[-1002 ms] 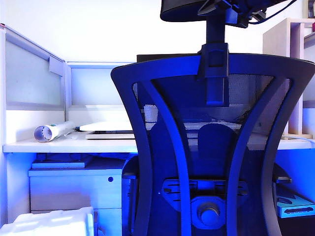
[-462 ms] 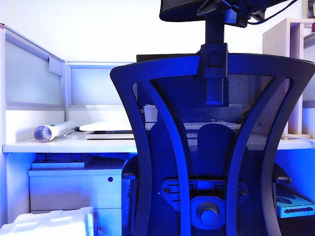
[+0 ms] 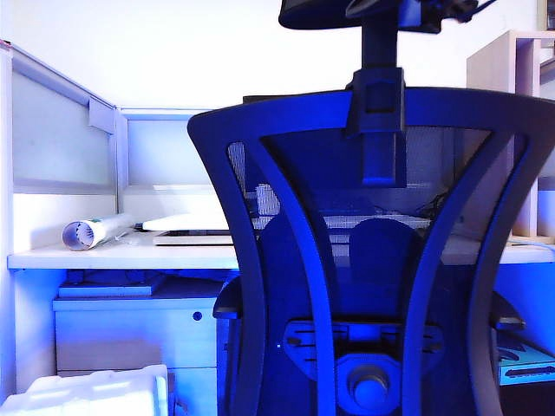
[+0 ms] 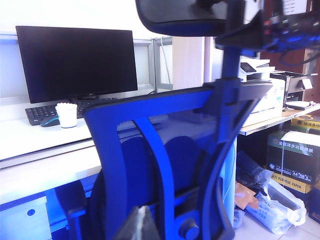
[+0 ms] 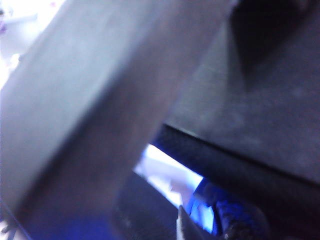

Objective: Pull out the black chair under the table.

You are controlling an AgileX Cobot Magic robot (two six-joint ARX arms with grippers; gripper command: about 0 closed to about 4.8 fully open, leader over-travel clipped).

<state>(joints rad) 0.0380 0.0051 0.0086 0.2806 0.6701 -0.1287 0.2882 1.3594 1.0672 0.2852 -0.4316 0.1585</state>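
Left pincer point(image 4: 142, 225) first: only a grey tip of it pokes into the left wrist view, low down behind the chair back, so I can't tell if it's spread or pressed together. It's touching nothing.

The black chair point(image 3: 373, 260) is huge in the exterior view. It has a dark blue-tinted curved frame, a see-through mesh back and a headrest point(image 3: 321, 13) on a post. It stands at the desk's point(image 3: 121, 256) front edge toward the right end, back facing the camera and covering that stretch of the edge.

Right pincer point(image 3: 414, 12) reaches in high and sits on the right end of the headrest. Its wrist view is just blur, so can't tell whether it's actually pinching it.
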